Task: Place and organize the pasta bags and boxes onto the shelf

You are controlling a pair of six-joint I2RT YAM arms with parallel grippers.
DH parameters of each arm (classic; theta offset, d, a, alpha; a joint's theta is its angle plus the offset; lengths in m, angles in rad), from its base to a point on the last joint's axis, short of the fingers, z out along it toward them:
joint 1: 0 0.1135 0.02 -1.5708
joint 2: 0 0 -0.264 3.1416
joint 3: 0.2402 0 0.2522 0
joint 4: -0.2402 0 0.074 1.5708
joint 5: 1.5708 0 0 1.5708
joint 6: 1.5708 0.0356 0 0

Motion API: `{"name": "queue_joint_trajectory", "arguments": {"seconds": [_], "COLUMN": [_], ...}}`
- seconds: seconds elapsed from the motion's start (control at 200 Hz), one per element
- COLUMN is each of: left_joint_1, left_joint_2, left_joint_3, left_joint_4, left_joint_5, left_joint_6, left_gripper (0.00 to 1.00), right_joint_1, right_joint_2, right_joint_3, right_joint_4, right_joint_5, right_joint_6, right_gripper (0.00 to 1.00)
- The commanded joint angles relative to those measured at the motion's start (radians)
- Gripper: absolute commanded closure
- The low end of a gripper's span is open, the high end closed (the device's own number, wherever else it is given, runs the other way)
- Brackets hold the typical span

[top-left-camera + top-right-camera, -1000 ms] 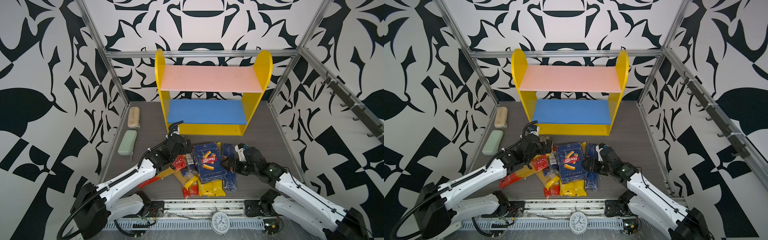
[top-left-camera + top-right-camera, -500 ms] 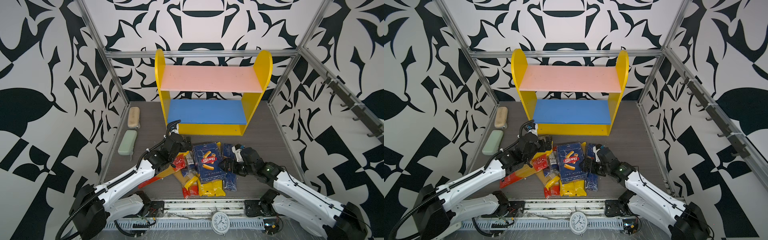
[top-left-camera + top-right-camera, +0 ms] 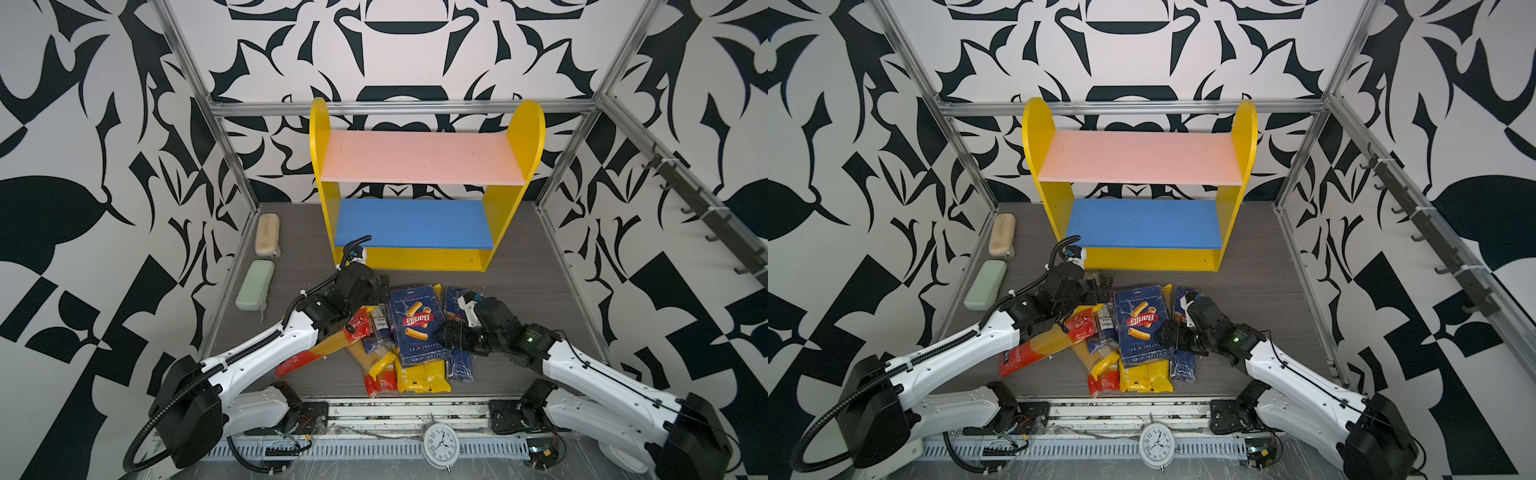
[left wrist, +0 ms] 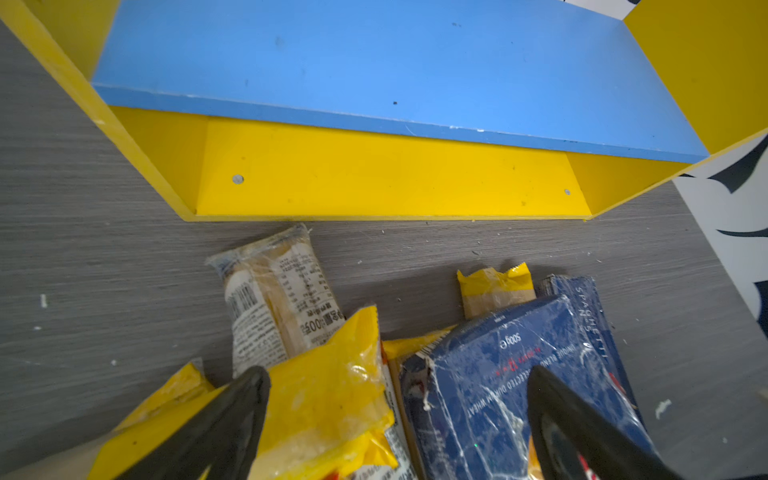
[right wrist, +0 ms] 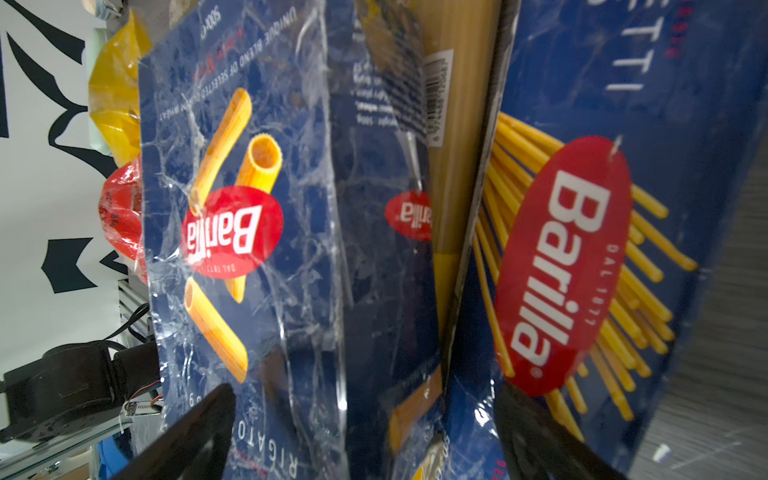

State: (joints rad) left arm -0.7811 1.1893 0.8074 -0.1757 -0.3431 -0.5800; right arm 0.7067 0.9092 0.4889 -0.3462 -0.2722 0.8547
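- Top views: shelf (image 3: 415, 258) at back of tabletop (image 3: 519, 299). All the pasta's in a heap just in front of it: wide Barilla box (image 3: 417, 324) atop the bags (image 3: 422, 380), narrow Barilla box (image 3: 460, 368) near its right side.
- Left end effector (image 3: 380, 286) over the heap's far-left corner, right end effector (image 3: 449, 336) at the wide Barilla box's right edge.
- Left wrist cam: left end effector (image 4: 395, 372) spread wide, gripping nothing. A yellow bag end & the wide Barilla box's end lie between the fingers.
- Right wrist cam: right end effector (image 5: 363, 388) wide apart too, nothing held. One finger's over the wide Barilla box's face, the other over the narrow Barilla box.
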Motion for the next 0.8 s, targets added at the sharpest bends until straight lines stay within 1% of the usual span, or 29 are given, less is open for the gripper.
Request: {"name": "queue_joint_trajectory", "arguments": {"seconds": [0.0,0.16,0.41,0.67,0.795], "left_joint_1": [-0.001,-0.001,-0.002,-0.003,-0.002], "left_joint_2": [0.001,0.003,0.011,-0.012,-0.016], "left_joint_3": [-0.007,-0.029,-0.061,-0.097,-0.118], "left_joint_4": [-0.01,-0.01,-0.01,-0.001,0.01], "left_joint_5": [0.028,0.033,0.049,0.049,0.065], "left_joint_6": [-0.032,-0.054,-0.081,-0.094,-0.105], "left_gripper": [0.01,0.0,0.03,0.02,0.02], "right_joint_1": [0.013,0.025,0.067,0.135,0.156], "right_joint_2": [0.005,0.014,0.048,0.123,0.15], "right_joint_3": [0.027,0.03,0.054,0.098,0.115], "right_joint_4": [0.021,0.023,0.021,0.002,-0.005], "right_joint_5": [0.023,0.03,0.058,0.122,0.142], "right_joint_6": [0.007,0.009,0.007,0.007,0.011], "right_gripper": [0.01,0.01,0.01,0.01,0.01]}}
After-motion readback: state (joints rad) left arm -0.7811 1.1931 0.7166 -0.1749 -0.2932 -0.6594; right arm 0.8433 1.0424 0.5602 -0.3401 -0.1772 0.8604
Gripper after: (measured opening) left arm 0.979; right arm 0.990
